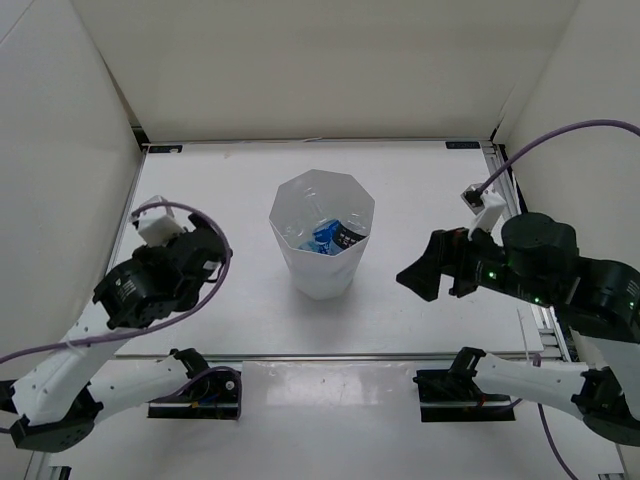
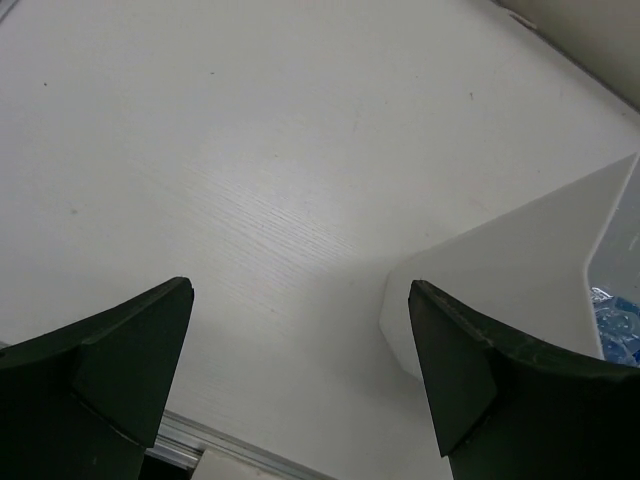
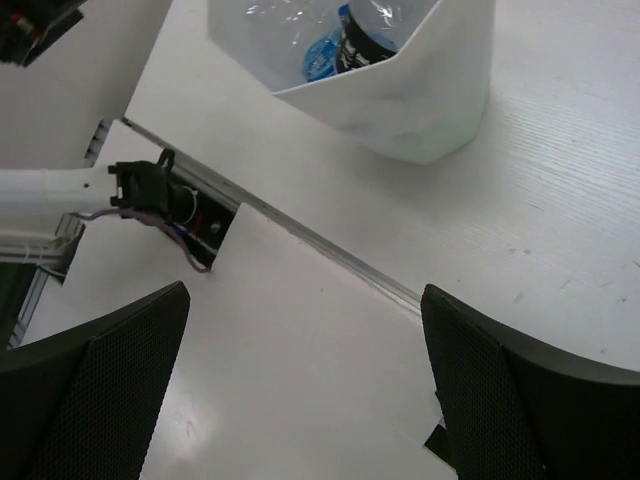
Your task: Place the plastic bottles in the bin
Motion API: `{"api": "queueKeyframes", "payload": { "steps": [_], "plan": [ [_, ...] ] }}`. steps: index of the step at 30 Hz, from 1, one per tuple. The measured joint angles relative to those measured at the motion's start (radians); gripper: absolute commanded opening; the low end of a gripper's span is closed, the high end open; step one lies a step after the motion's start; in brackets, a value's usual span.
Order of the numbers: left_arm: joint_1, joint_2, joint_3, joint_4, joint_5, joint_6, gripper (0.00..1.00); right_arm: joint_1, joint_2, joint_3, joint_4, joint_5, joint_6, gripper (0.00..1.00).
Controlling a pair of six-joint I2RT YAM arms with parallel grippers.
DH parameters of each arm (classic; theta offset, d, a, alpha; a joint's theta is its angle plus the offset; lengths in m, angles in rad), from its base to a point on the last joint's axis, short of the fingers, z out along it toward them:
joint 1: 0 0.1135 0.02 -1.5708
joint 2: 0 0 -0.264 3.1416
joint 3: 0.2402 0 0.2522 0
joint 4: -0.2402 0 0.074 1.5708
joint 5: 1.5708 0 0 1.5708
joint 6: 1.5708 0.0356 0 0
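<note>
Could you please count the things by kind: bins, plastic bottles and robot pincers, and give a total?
Bin: 1
Plastic bottles, all inside the bin: at least 1; the crumpled plastic hides the exact count
Pincers: 2, the left pincer and the right pincer, both open
Total: at least 4

We find no readable text in any view. The bottle (image 1: 335, 237) lying in the bin (image 1: 318, 282) has a blue label and a dark band. In the right wrist view the band shows a few pale marks, too small and blurred to read. At the far edge of the table (image 1: 220, 200) there is a left dark strip (image 1: 166, 149) and a right dark strip (image 1: 462, 146), possibly stickers, and we can read nothing on either. We can make out no brand, number or sign.
</note>
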State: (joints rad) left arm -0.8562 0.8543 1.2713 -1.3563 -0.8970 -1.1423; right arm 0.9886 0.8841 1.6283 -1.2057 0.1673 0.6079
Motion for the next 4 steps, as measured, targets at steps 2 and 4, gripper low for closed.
{"api": "queueKeyframes", "payload": {
  "steps": [2, 4],
  "plan": [
    [0.000, 0.068, 0.068, 0.002, -0.029, 0.033, 1.00, 0.000, -0.014, 0.013, 0.000, -0.029, -0.016, 1.00],
    [0.000, 0.129, 0.128, 0.008, -0.055, 0.061, 1.00, 0.000, -0.014, 0.048, -0.006, -0.048, -0.031, 1.00]
  ]
}}
